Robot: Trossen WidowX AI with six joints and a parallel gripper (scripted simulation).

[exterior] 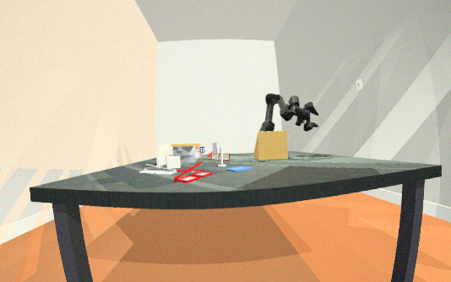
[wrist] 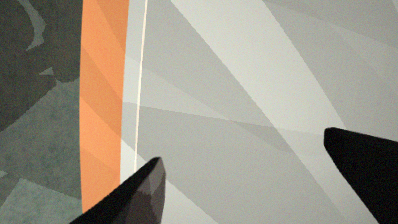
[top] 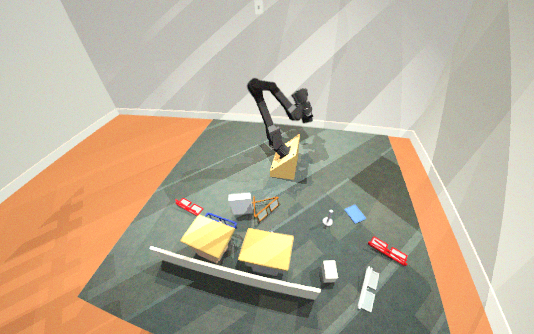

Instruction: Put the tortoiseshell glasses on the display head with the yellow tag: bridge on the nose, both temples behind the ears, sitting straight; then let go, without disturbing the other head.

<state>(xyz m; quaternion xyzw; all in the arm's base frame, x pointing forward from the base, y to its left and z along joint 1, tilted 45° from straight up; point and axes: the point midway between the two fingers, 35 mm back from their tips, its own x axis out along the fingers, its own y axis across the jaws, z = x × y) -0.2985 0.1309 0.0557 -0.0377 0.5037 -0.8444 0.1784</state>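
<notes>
We see the gripper (top: 308, 116) (exterior: 317, 120) (wrist: 244, 151) standing wide open with nothing between its fingers, raised beyond the yellow block (top: 285, 172) (exterior: 271, 145) that carries the arm (top: 266, 112) (exterior: 268, 111). In our wrist view the two dark fingertips are well apart, with wall, floor and part of the dark surface (top: 196, 170) (exterior: 237, 198) (wrist: 40, 130) behind them.

The orange-brown glasses, which we take for the tortoiseshell pair (top: 266, 210), are down on the surface, just beside a pale upright block (top: 241, 205) (exterior: 216, 149), well apart from the gripper. They are on neither of the two yellow-topped stands (top: 208, 235) (top: 267, 248). We cannot tell which of these things, if any, is the head with the yellow tag; the parts beneath the tops are mostly hidden.

Blue glasses (top: 219, 220) are at the edge of one yellow top, partly hidden by it. A long white bar (top: 236, 274) runs along the far side of both stands from the arm. One red pair (top: 189, 206) lies near the blue glasses; another (top: 388, 251) (exterior: 192, 177) lies near the white glasses (top: 368, 293) (exterior: 159, 171). Between the orange-brown glasses and a blue cloth (top: 355, 213) (exterior: 238, 169) we see a small white stand (top: 327, 221) (exterior: 221, 157). A small white block (top: 330, 271) (exterior: 173, 162) sits near one end of the bar.
</notes>
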